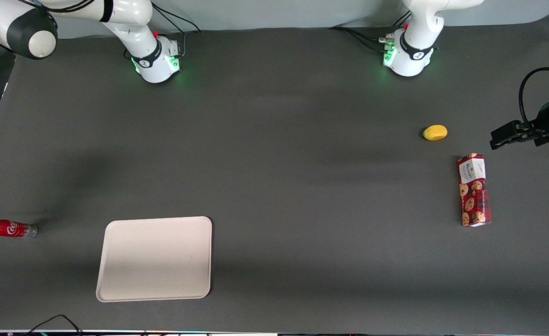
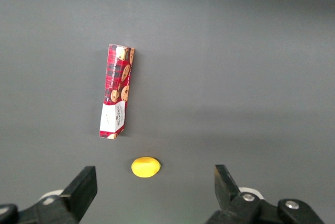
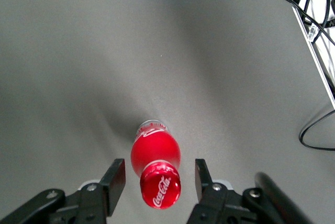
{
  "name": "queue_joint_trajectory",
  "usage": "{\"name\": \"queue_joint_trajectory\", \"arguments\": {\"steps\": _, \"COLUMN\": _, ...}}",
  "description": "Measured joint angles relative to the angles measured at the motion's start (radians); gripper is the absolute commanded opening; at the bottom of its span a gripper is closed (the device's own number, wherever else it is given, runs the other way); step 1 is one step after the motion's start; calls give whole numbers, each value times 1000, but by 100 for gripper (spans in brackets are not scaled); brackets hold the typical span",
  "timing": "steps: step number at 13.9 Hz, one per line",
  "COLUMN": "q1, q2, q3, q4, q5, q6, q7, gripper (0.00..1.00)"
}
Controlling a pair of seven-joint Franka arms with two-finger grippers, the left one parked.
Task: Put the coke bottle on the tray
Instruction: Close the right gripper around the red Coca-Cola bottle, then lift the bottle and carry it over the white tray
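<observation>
1. Firstly, we see the coke bottle (image 1: 7, 228) standing upright on the dark grey worktop (image 1: 274, 186), at the working arm's end, near the tray (image 1: 154, 258) but apart from it and not on it.
2. We read white "Coca-Cola" script on the bottle's red body in the front view, and the same script on its red cap (image 3: 160, 186) in the right wrist view; its silvery base (image 1: 31, 230) rests on the worktop.
3. We find the gripper (image 3: 159, 178) at the bottle's cap end, its jaws partly open with one finger on either side of the cap and neck, neither touching the bottle.
4. We note the tray as a cream-white rectangle with rounded corners and a low raised rim, lying flat, nearer to the front camera than the bottle.
5. We see a red cookie box (image 1: 474, 190) lying flat toward the parked arm's end of the worktop, printed with biscuit pictures and carrying a white label panel whose lettering we cannot make out.
6. We see a small yellow lemon-like fruit (image 1: 435, 132) near the box, farther from the front camera than it and not touching it.
</observation>
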Motion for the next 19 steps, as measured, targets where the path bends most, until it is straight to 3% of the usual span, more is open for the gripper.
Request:
{"name": "queue_joint_trajectory", "arguments": {"steps": 4, "q1": -1, "q2": 0, "q3": 1, "q4": 8, "q5": 0, "q6": -10, "q7": 0, "gripper": 5}}
{"name": "queue_joint_trajectory", "arguments": {"steps": 12, "q1": 34, "q2": -23, "q3": 2, "q4": 25, "q5": -4, "q6": -45, "q7": 9, "gripper": 1}}
{"name": "queue_joint_trajectory", "arguments": {"steps": 19, "q1": 148, "q2": -161, "q3": 4, "q4": 35, "q5": -111, "q6": -243, "q7": 194, "gripper": 0}}
